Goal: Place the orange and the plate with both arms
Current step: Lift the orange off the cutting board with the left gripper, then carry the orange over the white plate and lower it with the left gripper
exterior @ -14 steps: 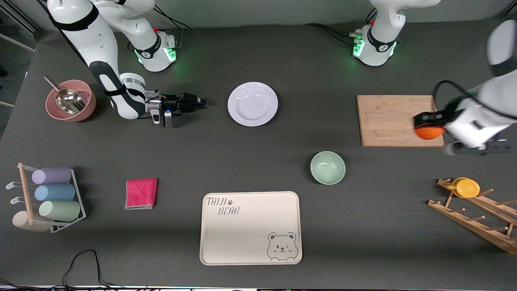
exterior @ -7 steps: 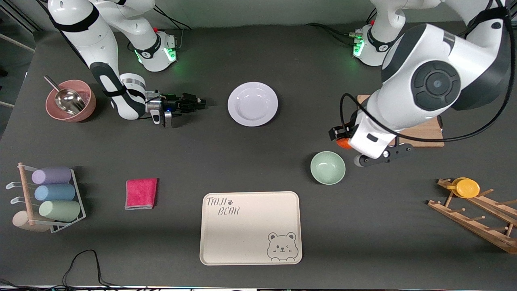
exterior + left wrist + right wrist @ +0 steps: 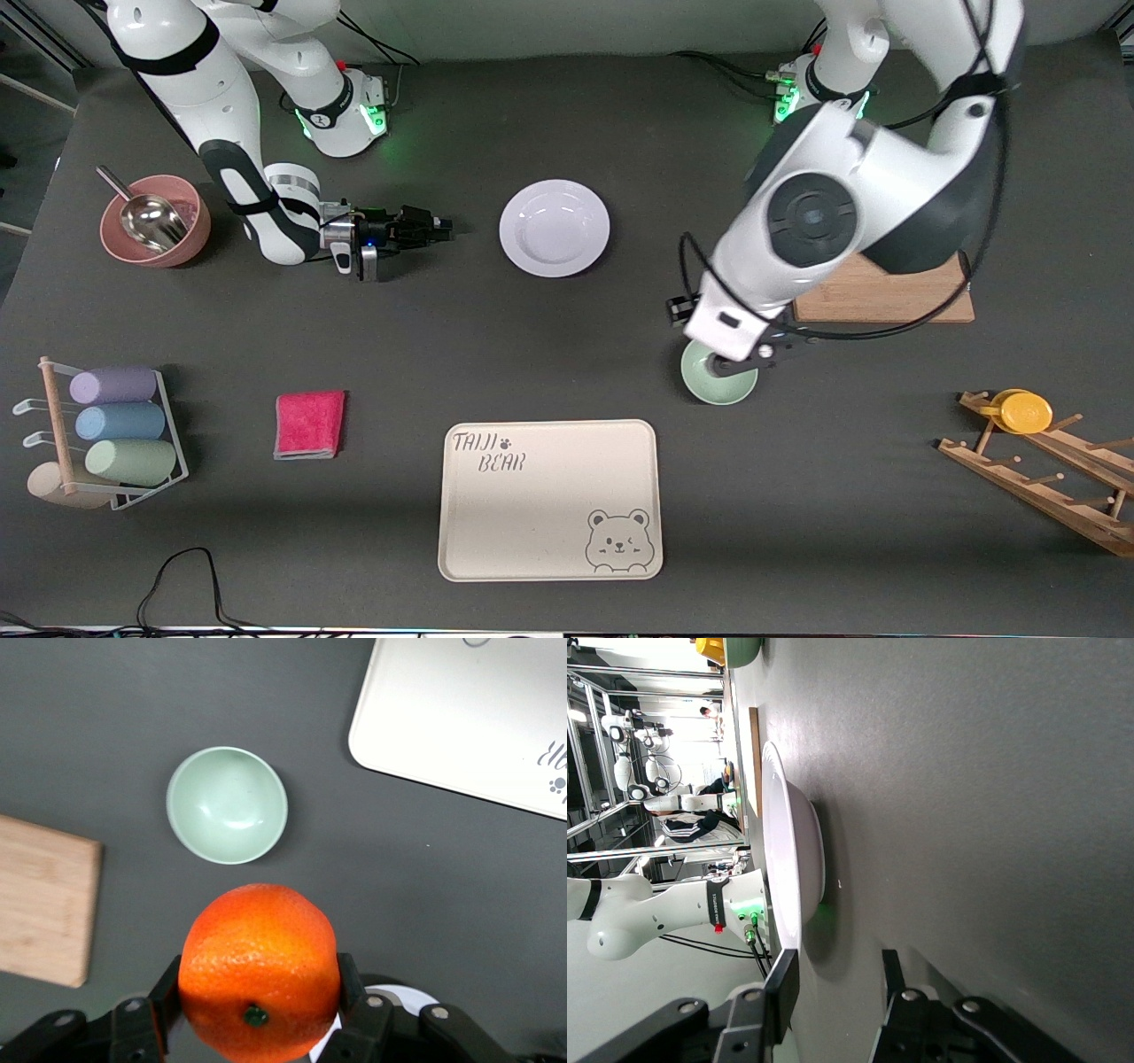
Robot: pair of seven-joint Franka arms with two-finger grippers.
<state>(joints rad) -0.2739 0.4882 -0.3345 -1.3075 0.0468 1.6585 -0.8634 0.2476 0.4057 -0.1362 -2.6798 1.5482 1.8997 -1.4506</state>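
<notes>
My left gripper (image 3: 259, 997) is shut on the orange (image 3: 259, 970), a bright dimpled fruit with a green stem spot, and holds it up in the air. In the front view the left arm hides the orange, and the left gripper (image 3: 680, 312) is over the table just beside the green bowl (image 3: 722, 388). The white plate (image 3: 555, 228) lies in the table's middle, toward the bases. My right gripper (image 3: 443, 226) is open and low at the table, beside the plate toward the right arm's end. The right wrist view shows the plate (image 3: 788, 842) edge-on, a short way ahead of the gripper (image 3: 837, 992).
The cream bear tray (image 3: 549, 501) lies nearest the front camera, with the cutting board (image 3: 886, 297) at the left arm's end. A pink bowl with a scoop (image 3: 155, 220), a pink cloth (image 3: 308, 424), a cup rack (image 3: 115, 425) and a wooden rack with a yellow mug (image 3: 1023, 412) stand around.
My left arm has swung the orange from over the cutting board toward the table's middle, to beside the green bowl. The right arm has not moved.
</notes>
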